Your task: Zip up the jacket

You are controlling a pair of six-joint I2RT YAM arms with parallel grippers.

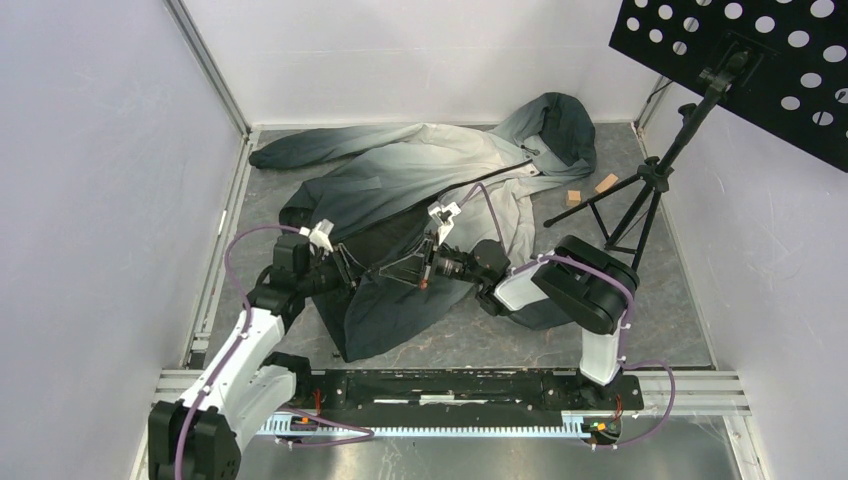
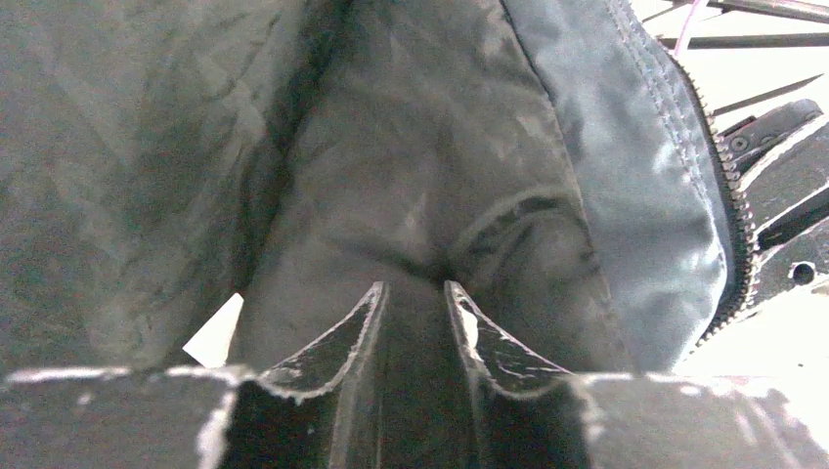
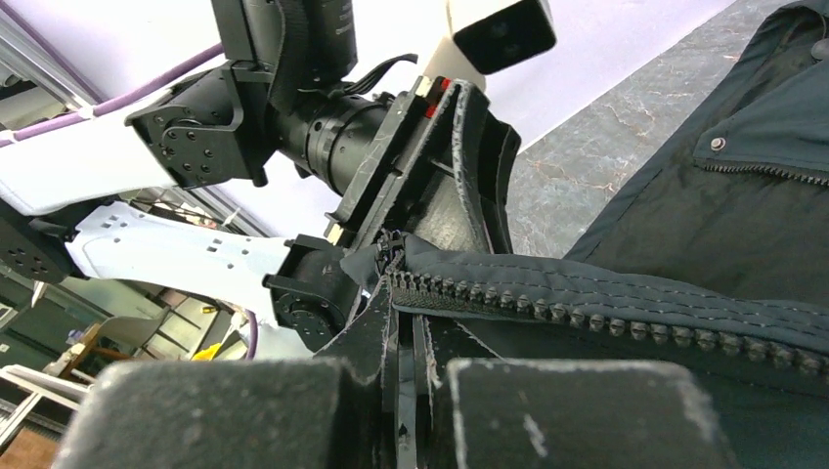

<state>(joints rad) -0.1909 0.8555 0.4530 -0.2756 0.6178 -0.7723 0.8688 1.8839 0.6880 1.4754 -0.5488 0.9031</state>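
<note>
The jacket (image 1: 420, 170) lies spread on the grey marbled surface (image 1: 500, 340). Its hood (image 1: 555, 125) is toward the far right corner and one sleeve (image 1: 300, 150) is stretched out to the far left. The fabric fades from pale near the hood to dark at the hem nearest me.

My right jaws are closed on the jacket's dark front edge near the hem, pinching the zipper (image 3: 587, 313) tape where its teeth begin. My left jaws face them from the left. Their fingertips (image 2: 342, 342) stand a little apart, with dark lining bunched just at the tips; I cannot tell whether they grip it. Between the two, the hem edge is raised off the surface.

Beyond the jacket on the right stands a black tripod (image 1: 645, 185) with two small wooden blocks (image 1: 606, 183) by its feet. A perforated black panel (image 1: 740, 70) hangs overhead.
</note>
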